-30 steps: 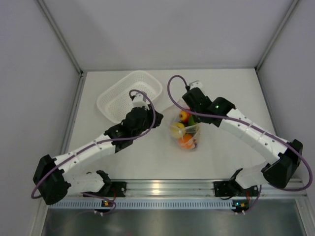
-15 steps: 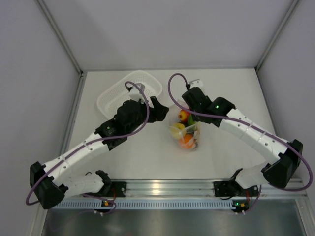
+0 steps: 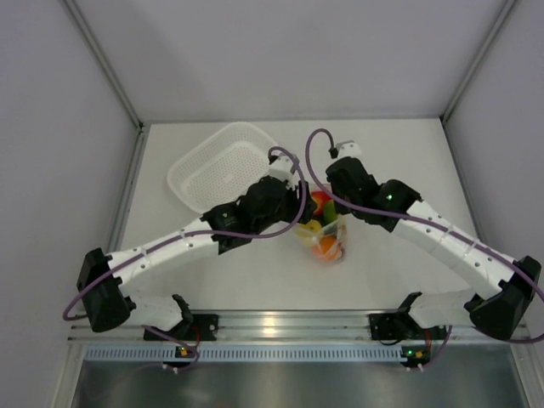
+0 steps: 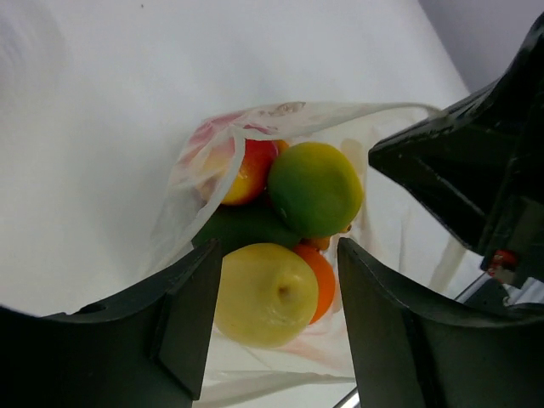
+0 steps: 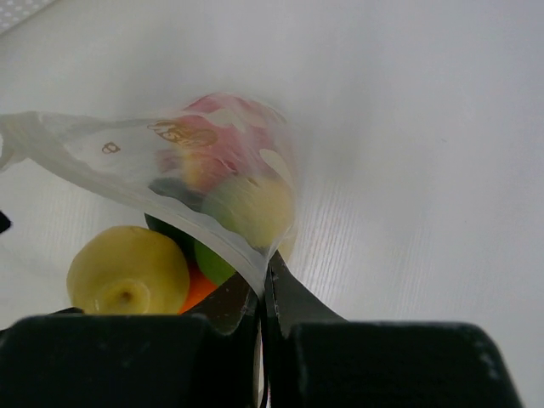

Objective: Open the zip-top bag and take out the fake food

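The clear zip-top bag (image 3: 330,238) stands mouth-up in the middle of the table, with fake food inside. My right gripper (image 5: 265,279) is shut on the bag's rim (image 5: 255,255) and holds that side up. In the left wrist view I look into the open mouth. There lie a yellow apple (image 4: 266,293), a green fruit (image 4: 314,187), a red apple (image 4: 246,170), an orange (image 4: 323,276) and a dark avocado (image 4: 242,228). My left gripper (image 4: 279,276) is open at the bag's mouth, its fingers (image 4: 191,319) either side of the yellow apple.
A white perforated basket (image 3: 223,163) sits at the back left, nothing showing inside it. The right gripper's black body (image 4: 476,178) is close on the right in the left wrist view. Grey walls enclose the table on three sides.
My left arm swung right from beside the basket to the bag's mouth, and its jaws opened. The right gripper kept its hold on the rim and shifted slightly right.
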